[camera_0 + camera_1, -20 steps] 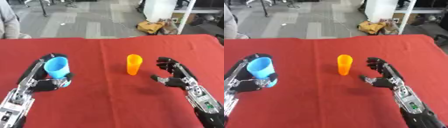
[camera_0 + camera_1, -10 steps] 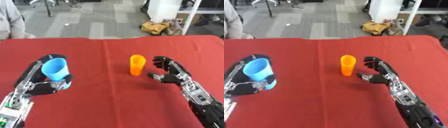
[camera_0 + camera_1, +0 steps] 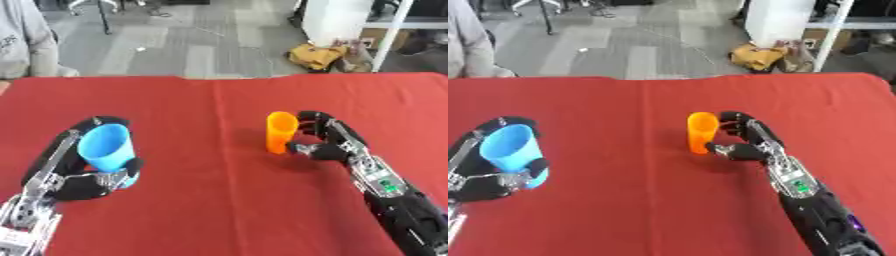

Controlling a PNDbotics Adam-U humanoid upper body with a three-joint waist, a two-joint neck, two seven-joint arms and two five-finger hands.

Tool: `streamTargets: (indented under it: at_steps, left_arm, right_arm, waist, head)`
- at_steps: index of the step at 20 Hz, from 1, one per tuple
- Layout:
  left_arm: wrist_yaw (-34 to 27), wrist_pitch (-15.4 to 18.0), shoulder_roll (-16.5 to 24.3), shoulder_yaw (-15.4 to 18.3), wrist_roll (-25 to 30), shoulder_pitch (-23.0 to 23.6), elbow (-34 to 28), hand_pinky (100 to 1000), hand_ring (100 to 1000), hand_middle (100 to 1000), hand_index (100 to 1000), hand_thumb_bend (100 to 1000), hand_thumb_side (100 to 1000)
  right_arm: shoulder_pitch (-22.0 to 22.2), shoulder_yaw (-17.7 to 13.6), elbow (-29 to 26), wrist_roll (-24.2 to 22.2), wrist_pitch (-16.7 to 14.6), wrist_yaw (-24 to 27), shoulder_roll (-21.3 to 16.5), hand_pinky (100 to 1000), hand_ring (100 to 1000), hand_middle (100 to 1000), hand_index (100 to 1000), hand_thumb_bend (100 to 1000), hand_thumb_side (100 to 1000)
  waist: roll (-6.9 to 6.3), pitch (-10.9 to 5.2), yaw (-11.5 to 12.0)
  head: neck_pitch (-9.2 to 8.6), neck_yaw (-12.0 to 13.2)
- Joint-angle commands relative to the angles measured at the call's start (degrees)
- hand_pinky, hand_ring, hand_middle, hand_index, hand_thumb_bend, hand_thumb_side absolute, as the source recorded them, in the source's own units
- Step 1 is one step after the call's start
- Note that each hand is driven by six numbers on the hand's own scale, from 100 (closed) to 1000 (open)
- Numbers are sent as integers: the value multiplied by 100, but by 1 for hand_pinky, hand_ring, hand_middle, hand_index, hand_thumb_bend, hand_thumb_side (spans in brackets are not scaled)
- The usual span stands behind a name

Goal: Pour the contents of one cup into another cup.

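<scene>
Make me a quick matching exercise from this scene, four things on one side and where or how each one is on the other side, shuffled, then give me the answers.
Column one:
1. blue cup
2. orange cup
3. left hand
4. right hand

Column two:
A. curled round the blue cup
B. upright near the middle of the red cloth
C. tilted, held at the left
D. fingers close beside the orange cup

Pairs: 1-C, 2-B, 3-A, 4-D

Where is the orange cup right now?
The orange cup stands upright on the red table, right of middle, with the right robot hand right beside it; the blue cup is far left.
</scene>
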State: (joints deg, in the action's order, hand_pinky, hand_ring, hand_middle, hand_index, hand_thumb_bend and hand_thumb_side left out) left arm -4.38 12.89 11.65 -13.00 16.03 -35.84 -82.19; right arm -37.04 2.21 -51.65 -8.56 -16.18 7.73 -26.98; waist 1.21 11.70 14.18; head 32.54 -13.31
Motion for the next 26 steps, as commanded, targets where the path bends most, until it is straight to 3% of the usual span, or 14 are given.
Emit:
streamTargets:
  at_steps: [1, 23, 26]
  left_arm:
    - [-35, 12, 25, -7, 49, -66, -169, 454, 506, 572, 734, 454, 100]
    - [-61, 22, -93, 4, 126, 11, -180, 458, 507, 574, 735, 444, 100]
    - [-61, 27, -101, 12, 128, 14, -176, 459, 508, 575, 735, 440, 100]
  right_arm:
    - [-179, -1, 76, -4, -54, 4, -176, 858, 795, 757, 847, 578, 100]
    - [-533, 208, 283, -256, -88, -136, 288, 828, 740, 711, 837, 581, 100]
    - [-544, 229, 314, -270, -87, -165, 388, 790, 667, 667, 819, 566, 100]
  waist:
    - [-2, -73, 32]
    - [-39, -50, 154]
    - [-46, -47, 156]
  head:
    - [-90, -44]
    - [-127, -105]
    - [-130, -111]
